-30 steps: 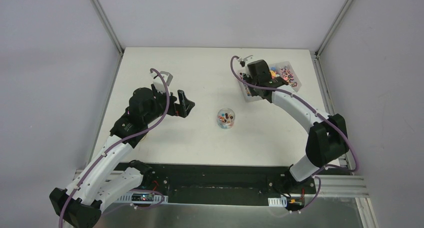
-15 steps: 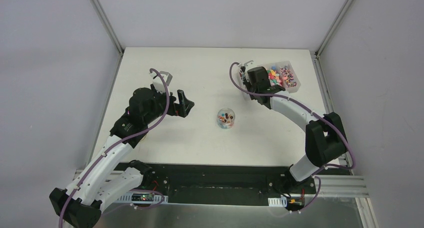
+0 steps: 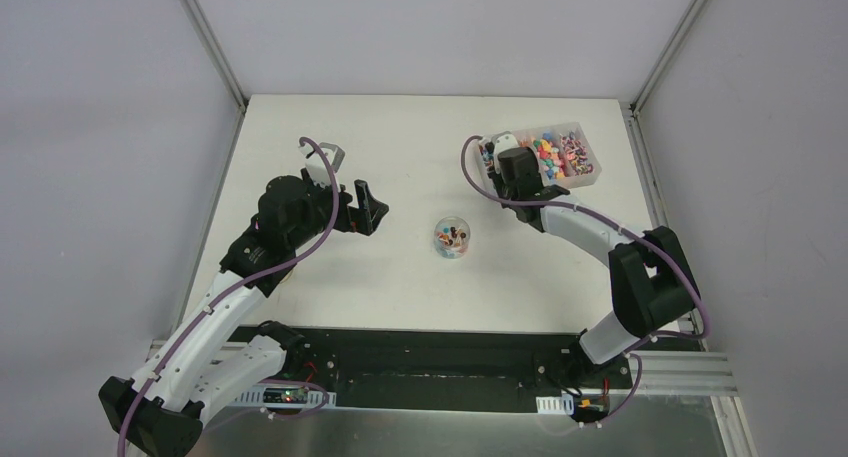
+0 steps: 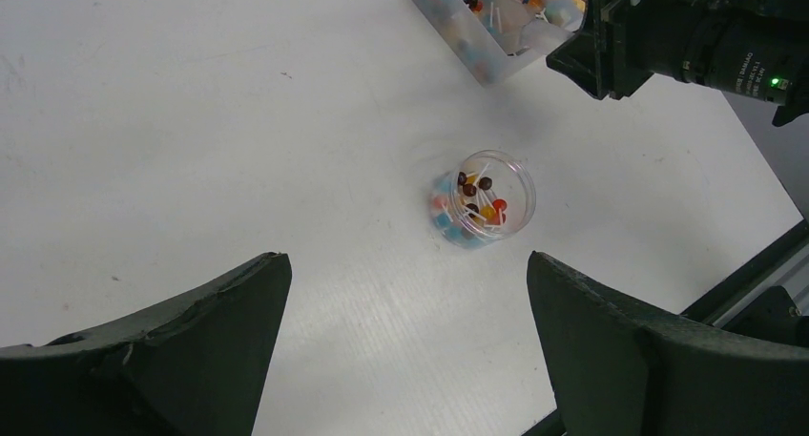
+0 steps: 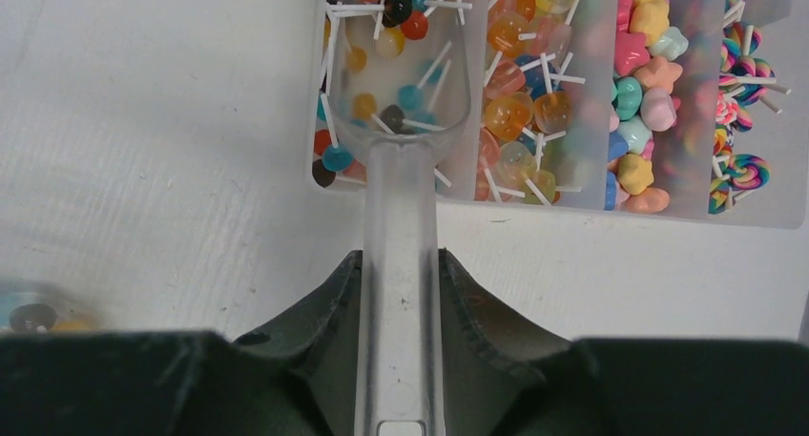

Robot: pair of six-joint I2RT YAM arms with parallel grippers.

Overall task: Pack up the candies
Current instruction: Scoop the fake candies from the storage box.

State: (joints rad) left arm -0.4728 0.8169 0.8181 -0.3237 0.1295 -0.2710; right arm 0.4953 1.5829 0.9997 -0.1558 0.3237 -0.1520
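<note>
The candies (image 5: 520,112) are small coloured lollipops, stars and swirls in a clear divided box (image 3: 590,174), also seen in the top view (image 3: 558,153). My right gripper (image 5: 401,259) is shut on the handle of a clear plastic scoop (image 5: 401,197). The scoop's bowl lies in the box's left compartment, and I cannot tell whether the lollipops showing through it are inside it or beneath it. A small round clear jar (image 3: 452,237) part-filled with candies stands mid-table. My left gripper (image 4: 405,264) is open and empty, above the table left of the jar (image 4: 482,212).
The box (image 4: 496,50) stands at the table's far right, close to the right edge. The right arm's wrist (image 4: 687,40) hangs beside it. The jar's edge shows at the lower left of the right wrist view (image 5: 29,314). Grey walls enclose the table.
My right wrist has moved down, uncovering more of the box, with the scoop still in its grip. The left arm and the jar have not moved.
</note>
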